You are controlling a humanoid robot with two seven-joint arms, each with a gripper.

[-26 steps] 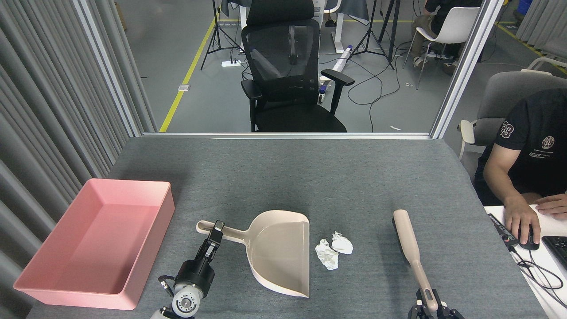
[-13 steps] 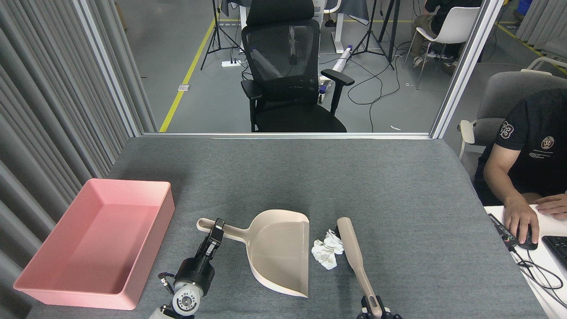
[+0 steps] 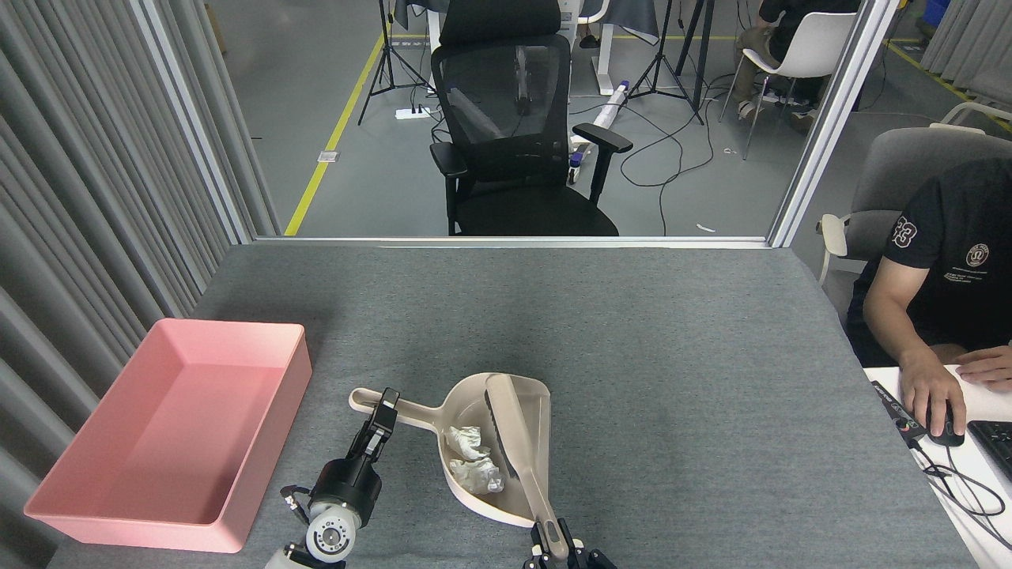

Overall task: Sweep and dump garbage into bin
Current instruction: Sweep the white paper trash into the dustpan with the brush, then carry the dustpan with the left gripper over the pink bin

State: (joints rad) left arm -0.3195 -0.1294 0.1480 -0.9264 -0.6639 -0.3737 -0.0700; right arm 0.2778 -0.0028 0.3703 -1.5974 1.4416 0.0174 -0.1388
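Because the two crumpled white paper wads (image 3: 473, 460) lie loose inside the beige plastic long-handled dustpan (image 3: 531, 407), close to its handle end, any tilt toward the open lip during the lift could roll them back onto the grey tabletop (image 3: 632, 332). The left gripper (image 3: 385, 407) is clamped on the dustpan's handle, the wads just to its right. The right gripper (image 3: 559, 551) grips the beige brush (image 3: 514, 435), whose head lies in the pan beside the wads. The shallow pink plastic bin (image 3: 296, 379) sits left, empty.

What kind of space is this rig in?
Probably a robotics lab or data-collection bay, not a home: a curtained, grey-felt table, tripods and loose floor cables behind it, and a person at a mouse and keyboard alongside.
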